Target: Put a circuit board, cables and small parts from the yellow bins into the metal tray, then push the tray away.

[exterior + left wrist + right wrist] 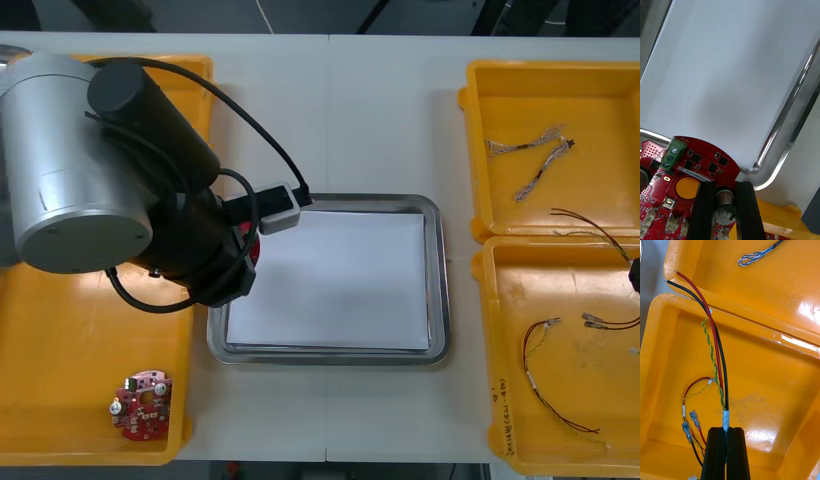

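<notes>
Delivering the first item: holding a round red circuit board [696, 168] in the left tool [725, 187], clamped on a silvery round component [724, 199] on its face, at the left rim of the metal tray [437, 290], centre of the front view. Gripping too with the right tool [727, 431], pinched shut on the white-sleeved end of a red and black cable [717, 352] inside the lower-right yellow bin [497, 400]. Next, probably: reaching out over the white liner [330, 280], lowering, releasing flat.
</notes>
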`<act>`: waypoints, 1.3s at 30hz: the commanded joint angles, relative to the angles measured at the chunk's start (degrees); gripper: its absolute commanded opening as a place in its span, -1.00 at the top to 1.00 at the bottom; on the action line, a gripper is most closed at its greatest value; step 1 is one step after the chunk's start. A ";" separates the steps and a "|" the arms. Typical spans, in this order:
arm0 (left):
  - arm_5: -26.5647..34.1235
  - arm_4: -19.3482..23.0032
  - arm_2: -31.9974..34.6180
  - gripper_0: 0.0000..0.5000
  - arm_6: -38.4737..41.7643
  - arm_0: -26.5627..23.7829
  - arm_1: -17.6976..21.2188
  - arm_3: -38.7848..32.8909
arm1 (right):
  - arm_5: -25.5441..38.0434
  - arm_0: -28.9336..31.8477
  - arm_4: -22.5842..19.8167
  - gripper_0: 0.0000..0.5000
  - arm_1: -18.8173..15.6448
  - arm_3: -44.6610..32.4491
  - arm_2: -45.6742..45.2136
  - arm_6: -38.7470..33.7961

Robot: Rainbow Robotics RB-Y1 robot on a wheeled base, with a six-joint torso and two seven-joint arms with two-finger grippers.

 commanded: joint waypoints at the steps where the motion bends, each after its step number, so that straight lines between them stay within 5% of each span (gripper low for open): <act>1: -0.27 -1.46 -3.57 1.00 9.76 -3.97 -2.85 1.60 | 0.19 -1.13 0.59 1.00 -0.56 -1.63 0.15 0.54; 39: -19.60 -9.81 -24.14 1.00 18.90 -3.88 -2.59 11.79 | 0.19 -1.04 1.12 1.00 -0.56 -1.63 0.15 0.46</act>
